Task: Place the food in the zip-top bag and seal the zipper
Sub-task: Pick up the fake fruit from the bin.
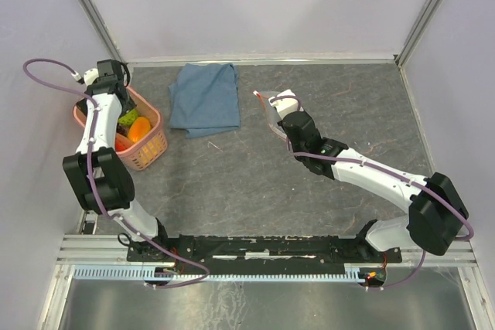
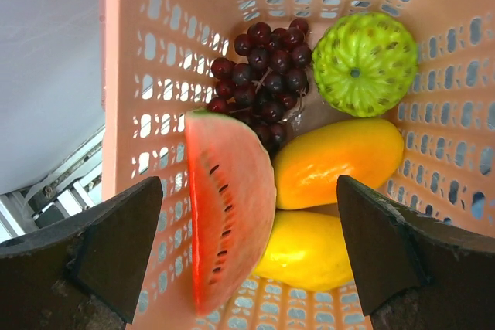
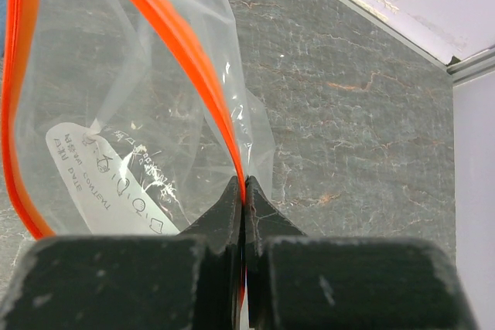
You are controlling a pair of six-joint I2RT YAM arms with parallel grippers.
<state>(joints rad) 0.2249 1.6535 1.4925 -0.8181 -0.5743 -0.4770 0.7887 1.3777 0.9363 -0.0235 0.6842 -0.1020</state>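
The food lies in the pink basket (image 2: 147,75): a purple grape bunch (image 2: 263,75), a yellow-green bumpy ball (image 2: 363,63), an orange fruit (image 2: 336,160), a yellow fruit (image 2: 309,249) and a red watermelon slice (image 2: 228,206). My left gripper (image 2: 249,191) is open above them, its jaws either side of the slice and the yellow fruit. In the top view it (image 1: 120,106) hangs over the basket (image 1: 153,113). My right gripper (image 3: 244,183) is shut on the orange-red zipper (image 3: 178,36) of the clear zip-top bag (image 3: 116,98). The bag (image 1: 267,107) is at the table's middle back, by that gripper (image 1: 278,113).
A folded blue cloth (image 1: 205,98) lies between the basket and the bag. A white label (image 3: 100,183) shows through the bag. Side walls close the table at left, right and back.
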